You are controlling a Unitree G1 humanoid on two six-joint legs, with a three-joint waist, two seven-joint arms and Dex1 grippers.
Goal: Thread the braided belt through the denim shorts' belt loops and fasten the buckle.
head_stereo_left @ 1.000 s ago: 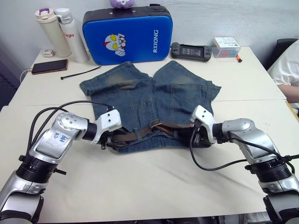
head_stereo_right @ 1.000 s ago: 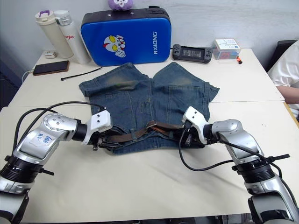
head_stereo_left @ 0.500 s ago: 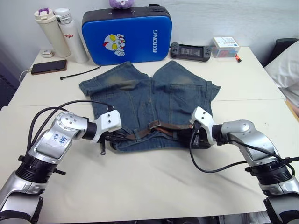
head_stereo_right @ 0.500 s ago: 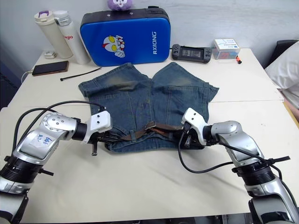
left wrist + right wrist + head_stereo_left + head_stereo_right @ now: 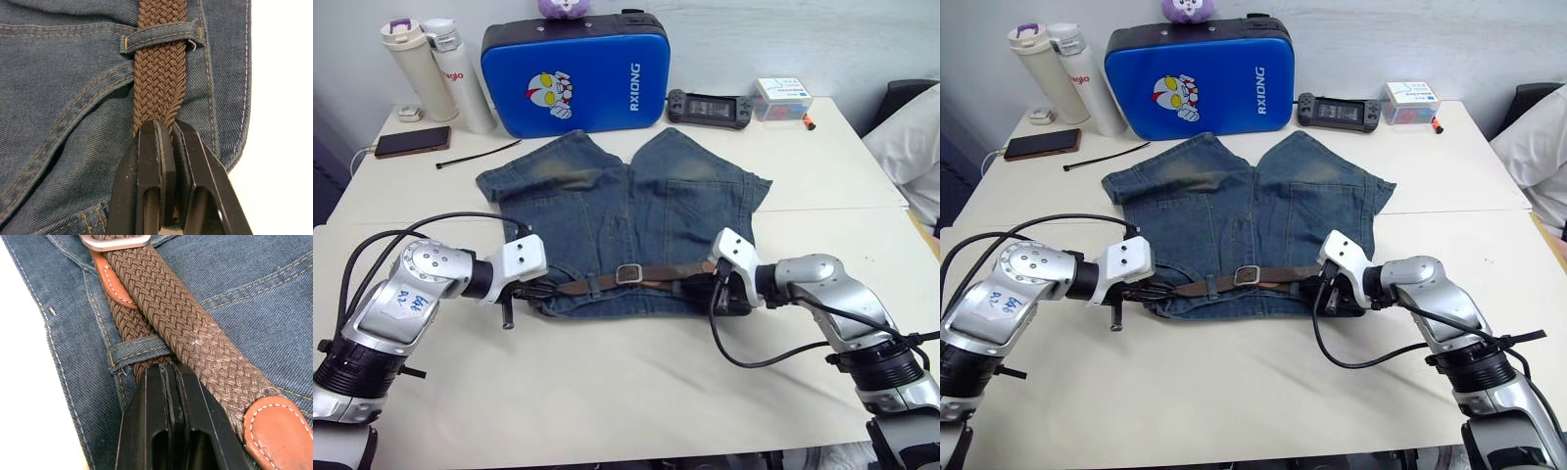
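Observation:
The denim shorts (image 5: 607,211) lie flat on the table, waistband nearest me. The braided belt (image 5: 587,285) runs straight along that waistband, its silver buckle (image 5: 628,274) at the middle. My left gripper (image 5: 166,128) is shut on the belt at the shorts' left end, just past a belt loop (image 5: 156,41) the belt runs under. My right gripper (image 5: 168,369) is shut on the belt at the right end, beside another belt loop (image 5: 139,355). The belt's free end with its tan leather tip (image 5: 274,426) lies over the under layer, close to the right fingers.
Behind the shorts stand a blue case (image 5: 576,70), two bottles (image 5: 435,64), a phone (image 5: 400,141), a black cable tie (image 5: 475,154), a game controller (image 5: 710,106) and a small box (image 5: 781,98). A person's white sleeve (image 5: 911,132) shows at the right edge.
The belt, humped at the middle before, now lies straight and flat with the buckle flat. My left gripper has drawn its end leftward. The right gripper has hardly moved.

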